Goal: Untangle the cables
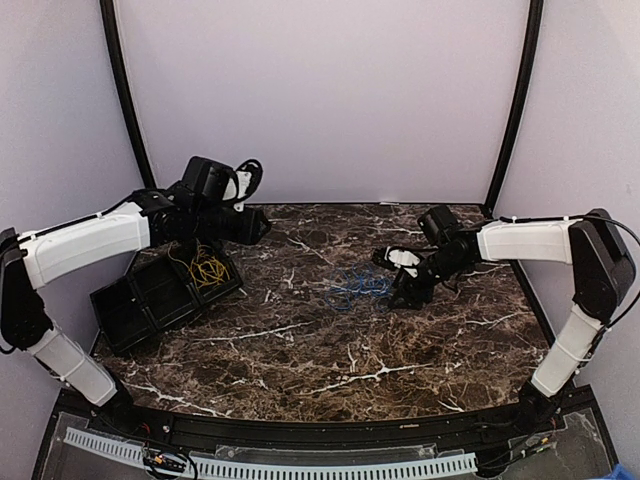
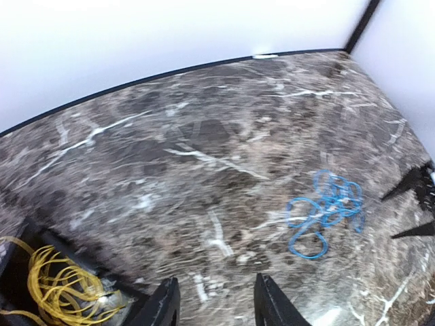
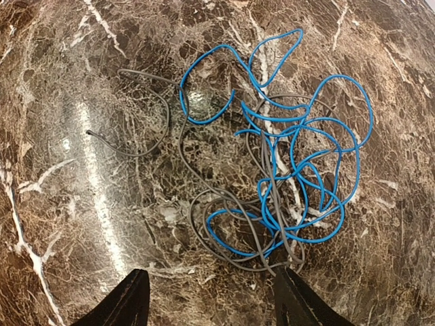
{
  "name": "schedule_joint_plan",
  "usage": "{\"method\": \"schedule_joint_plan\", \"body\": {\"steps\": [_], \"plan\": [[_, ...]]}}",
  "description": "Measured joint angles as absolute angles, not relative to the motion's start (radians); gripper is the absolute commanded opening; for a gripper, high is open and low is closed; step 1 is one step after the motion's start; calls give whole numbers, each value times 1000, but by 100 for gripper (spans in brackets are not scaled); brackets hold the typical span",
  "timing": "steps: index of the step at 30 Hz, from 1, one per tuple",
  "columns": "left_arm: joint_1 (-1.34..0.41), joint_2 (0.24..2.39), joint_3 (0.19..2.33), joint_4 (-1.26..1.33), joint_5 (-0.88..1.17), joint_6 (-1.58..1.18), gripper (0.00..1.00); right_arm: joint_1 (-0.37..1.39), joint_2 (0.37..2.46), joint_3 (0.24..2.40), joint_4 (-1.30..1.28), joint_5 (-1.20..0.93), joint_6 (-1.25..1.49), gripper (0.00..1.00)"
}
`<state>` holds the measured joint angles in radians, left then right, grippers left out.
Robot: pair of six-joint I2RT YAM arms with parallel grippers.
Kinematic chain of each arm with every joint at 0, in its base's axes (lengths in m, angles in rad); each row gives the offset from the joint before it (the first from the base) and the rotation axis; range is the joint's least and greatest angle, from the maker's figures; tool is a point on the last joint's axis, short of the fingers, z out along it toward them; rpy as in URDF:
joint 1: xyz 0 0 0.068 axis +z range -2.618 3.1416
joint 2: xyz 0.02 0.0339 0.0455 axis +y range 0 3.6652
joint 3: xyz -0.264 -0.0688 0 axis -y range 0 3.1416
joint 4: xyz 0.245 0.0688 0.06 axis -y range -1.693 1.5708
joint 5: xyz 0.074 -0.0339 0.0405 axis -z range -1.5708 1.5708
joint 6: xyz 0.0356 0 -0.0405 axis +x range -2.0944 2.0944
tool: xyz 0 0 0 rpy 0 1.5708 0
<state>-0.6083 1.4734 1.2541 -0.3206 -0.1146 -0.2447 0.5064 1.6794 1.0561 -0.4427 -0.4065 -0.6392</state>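
Plainly, left hand (image 2: 214, 285) and right hand (image 3: 211, 278) spread over marble table (image 1: 330, 340); pale walls (image 1: 320, 100) behind.

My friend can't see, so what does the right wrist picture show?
A blue cable lies tangled with a grey cable on the marble table. The open right gripper shows at the bottom edge, holding nothing.

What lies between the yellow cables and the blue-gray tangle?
Only the black tray rim, then bare marble table; the left wrist view shows this.
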Motion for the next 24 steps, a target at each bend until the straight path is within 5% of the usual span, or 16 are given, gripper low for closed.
{"method": "schedule_joint_plan", "body": {"steps": [24], "plan": [[-730,2095,1363,94,214,-158,36,488,1679,1056,-443,-400,-647,64]]}}
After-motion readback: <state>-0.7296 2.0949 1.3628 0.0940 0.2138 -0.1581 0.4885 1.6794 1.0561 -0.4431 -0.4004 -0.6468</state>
